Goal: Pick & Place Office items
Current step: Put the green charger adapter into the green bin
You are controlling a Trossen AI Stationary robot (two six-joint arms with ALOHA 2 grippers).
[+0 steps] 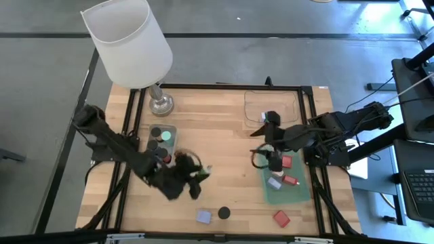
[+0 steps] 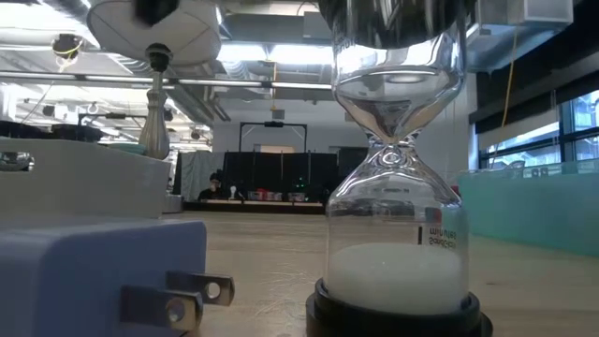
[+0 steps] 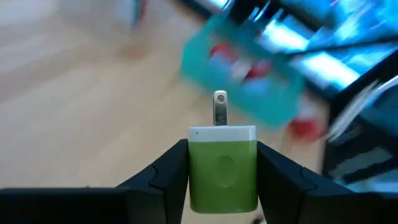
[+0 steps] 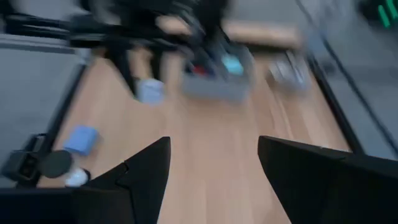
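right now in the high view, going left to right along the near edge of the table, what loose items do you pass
lilac-blue block → black round cap → red block

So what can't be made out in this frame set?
- High view: the left gripper partly hides its green plug adapter; only the left wrist view shows the grip clearly.
- Left wrist view: pieces in the green tray are blurred.
- Low view: hourglass and blue plug adapter block the table.
- Right wrist view: right gripper empty; the far items are smeared.
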